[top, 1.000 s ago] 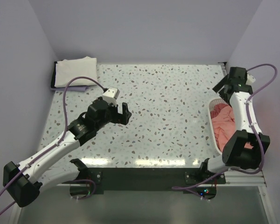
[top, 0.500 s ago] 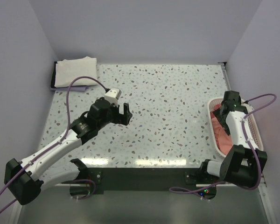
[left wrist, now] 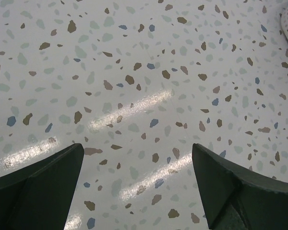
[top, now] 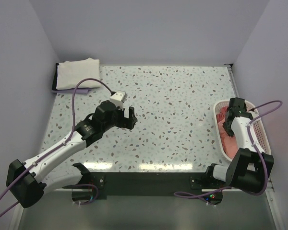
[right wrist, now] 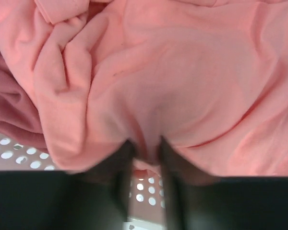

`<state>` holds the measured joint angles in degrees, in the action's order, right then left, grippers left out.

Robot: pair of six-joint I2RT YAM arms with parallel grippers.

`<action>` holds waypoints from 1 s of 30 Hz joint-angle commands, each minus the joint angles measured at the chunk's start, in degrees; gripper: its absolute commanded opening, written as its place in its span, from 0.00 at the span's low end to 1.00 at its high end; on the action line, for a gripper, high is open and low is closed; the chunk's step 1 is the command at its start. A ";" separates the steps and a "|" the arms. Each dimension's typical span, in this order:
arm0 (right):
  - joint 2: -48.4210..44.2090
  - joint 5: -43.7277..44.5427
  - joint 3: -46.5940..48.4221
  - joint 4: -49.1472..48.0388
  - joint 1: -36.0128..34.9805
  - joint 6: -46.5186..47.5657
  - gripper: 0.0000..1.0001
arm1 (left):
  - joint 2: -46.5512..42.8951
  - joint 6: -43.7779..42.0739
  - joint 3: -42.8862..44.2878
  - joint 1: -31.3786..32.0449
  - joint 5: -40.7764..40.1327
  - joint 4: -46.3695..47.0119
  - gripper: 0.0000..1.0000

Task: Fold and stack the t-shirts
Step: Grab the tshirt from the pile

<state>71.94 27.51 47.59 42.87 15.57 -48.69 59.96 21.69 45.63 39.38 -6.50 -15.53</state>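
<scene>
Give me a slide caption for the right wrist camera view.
Right gripper pinching a fold of the salmon-pink t-shirt inside the white lattice basket.

Stretches the left arm forward and rightward, left gripper (left wrist: 137,158) with its jaws spread wide. Folds the right arm steeply downward, right gripper (right wrist: 145,153) narrowed to a pinch on a fold of salmon-pink t-shirt (right wrist: 182,72).

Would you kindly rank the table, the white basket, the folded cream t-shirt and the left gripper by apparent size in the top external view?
1. table
2. white basket
3. folded cream t-shirt
4. left gripper
</scene>
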 commanded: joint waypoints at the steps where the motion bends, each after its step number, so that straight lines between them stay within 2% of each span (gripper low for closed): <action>1: -3.12 1.15 3.38 -1.74 0.34 0.52 0.17 | 0.24 -0.78 2.36 -0.26 2.28 1.29 1.00; 3: -5.57 -0.60 5.13 -1.56 0.34 2.62 0.03 | 0.50 -1.12 2.54 -0.18 2.99 1.29 1.00; 4: -6.37 -1.57 5.75 -1.91 0.34 3.59 0.00 | 0.50 -1.13 2.62 -0.18 3.16 1.20 1.00; 10: -13.66 -13.07 10.67 -6.83 0.34 10.54 0.00 | 0.42 -1.39 2.54 -0.18 4.31 1.73 0.99; 13: -13.33 -20.99 16.81 -6.85 0.34 14.14 0.00 | 0.16 -1.39 2.54 -0.18 4.30 1.82 0.98; 18: -10.16 -30.48 31.93 -5.87 -0.28 16.34 0.00 | -0.29 -1.57 2.45 -0.18 3.96 2.17 0.98; 22: -5.95 -32.95 46.23 -5.08 -2.21 15.64 0.00 | -0.90 -1.48 2.62 -0.18 3.34 2.17 0.98; 28: -0.41 -31.55 59.70 -8.84 -15.12 13.80 0.00 | -2.57 -1.92 2.71 -0.35 0.45 1.56 0.98; 29: 0.73 -31.29 60.68 -9.64 -20.53 13.36 0.00 | -2.83 -2.00 2.71 -0.35 -0.08 1.47 0.98; 30: 1.53 -31.11 61.56 -10.43 -22.84 13.35 0.00 | -3.01 -2.01 2.71 -0.35 -0.44 1.38 0.99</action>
<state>71.83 -1.67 104.68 38.28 -0.69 -34.54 58.78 21.37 45.65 39.35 -4.45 -15.51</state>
